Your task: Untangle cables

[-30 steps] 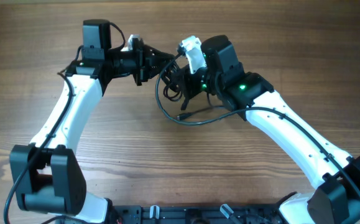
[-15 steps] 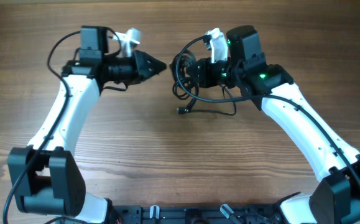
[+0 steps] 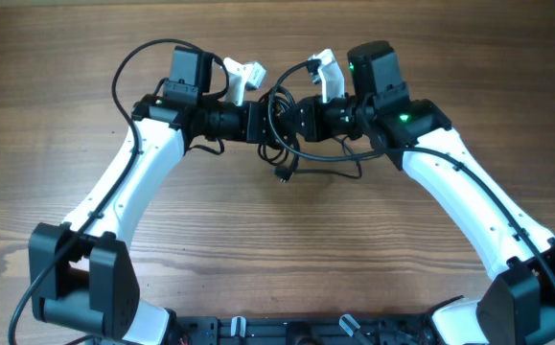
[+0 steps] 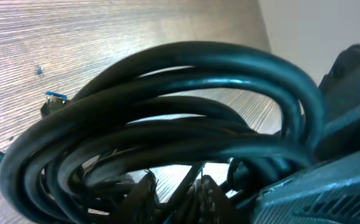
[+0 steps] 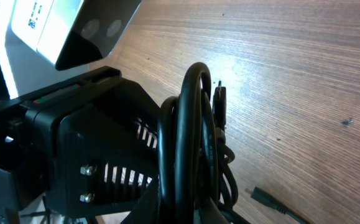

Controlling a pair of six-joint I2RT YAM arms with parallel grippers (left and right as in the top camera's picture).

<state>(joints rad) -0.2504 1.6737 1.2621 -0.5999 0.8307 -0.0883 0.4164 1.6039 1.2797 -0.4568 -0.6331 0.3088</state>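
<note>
A tangled bundle of thin black cables (image 3: pixel 279 144) sits at upper centre of the overhead frame over the brown wooden bench (image 3: pixel 258 249), clamped in the right jaws. The left jaws meet it from the left, part open. Print on the white camera housing (image 5: pixel 61 25), upper left of the right wrist view, is unreadable.

Half a second ago the left pincer (image 3: pixel 261 125) sat just short of the cables (image 3: pixel 279 107). It has since swung right to the bundle at upper centre, opposite the right pincer (image 3: pixel 294 123). The loose plug end (image 3: pixel 284 175) has shifted slightly right on the counter (image 3: pixel 258 249).
</note>
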